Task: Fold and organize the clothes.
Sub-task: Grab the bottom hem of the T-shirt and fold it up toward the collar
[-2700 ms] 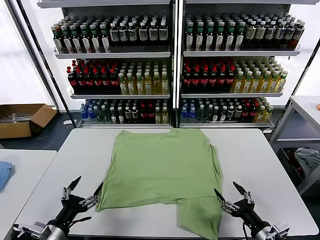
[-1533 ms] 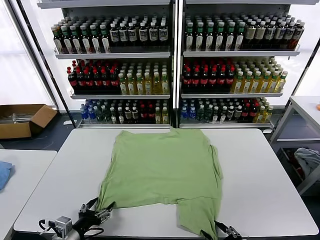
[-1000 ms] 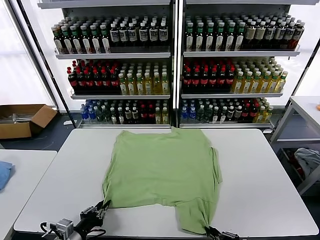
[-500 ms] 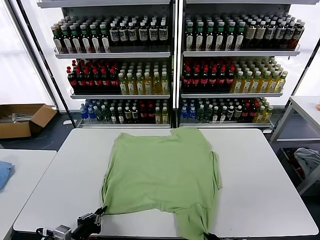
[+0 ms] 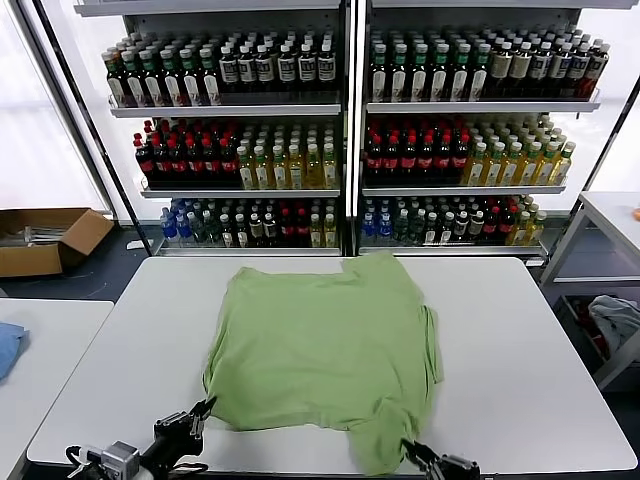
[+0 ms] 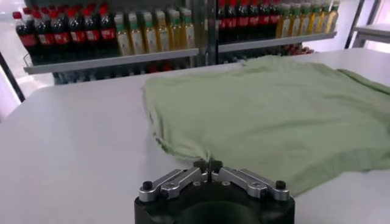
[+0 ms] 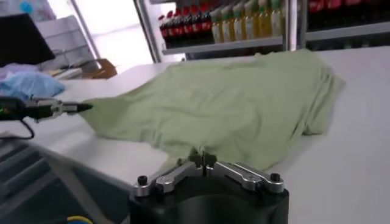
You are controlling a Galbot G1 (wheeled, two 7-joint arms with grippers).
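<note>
One light green polo shirt (image 5: 325, 355) lies spread across the middle of the white table (image 5: 520, 340), its back facing up, its hem reaching toward the left. We see our left gripper (image 5: 203, 409) at the table's near edge, toward the near-left corner, its fingers pinched together on the shirt's near-left corner. The left wrist view shows that gripper (image 6: 208, 165) with its two tips meeting on a drawn-up point of the green fabric (image 6: 274, 109). Our right gripper (image 5: 410, 451) sits at the near edge, right of centre, also clamped on the cloth where a flap of the shirt bunches and hangs toward the edge. In the right wrist view its tips (image 7: 202, 159) meet on the near sleeve of the shirt (image 7: 231, 103), and the left gripper (image 7: 78, 108) shows farther off, holding the other corner. Shelves of bottles (image 5: 350, 130) stand beyond the table's far edge.
</note>
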